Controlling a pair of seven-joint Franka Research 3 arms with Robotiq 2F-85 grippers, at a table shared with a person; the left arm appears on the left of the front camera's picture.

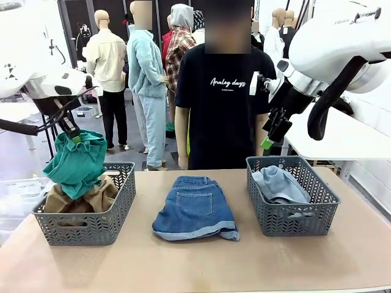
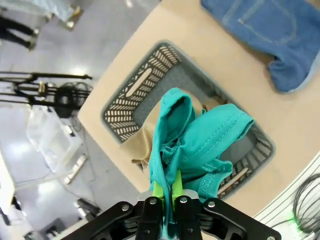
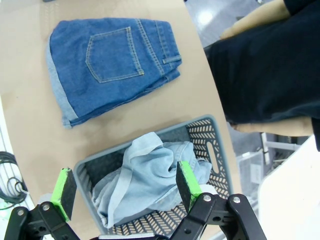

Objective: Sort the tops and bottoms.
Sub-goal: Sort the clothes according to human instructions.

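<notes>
My left gripper (image 2: 166,187) was clamped tight on the teal top (image 1: 76,162), which hung bunched from my fingers over the left basket (image 1: 85,227). The tan top (image 1: 101,199) lay crumpled inside that basket, directly beneath the teal one. I could not tell whether the two garments touched.

My right gripper (image 3: 122,187) was raised with its jaws spread wide and nothing between the green pads (image 3: 186,179). It hovered above the right basket (image 1: 293,221), which held the pale denim (image 3: 145,180) in a loose heap.

The shorts (image 1: 194,207) lay flat on the table (image 1: 183,265) between the two baskets, apart from both, back pocket up and cuffs towards my side.

A person (image 1: 223,104) in a black printed T-shirt stood at the far edge of the table, behind the shorts.
</notes>
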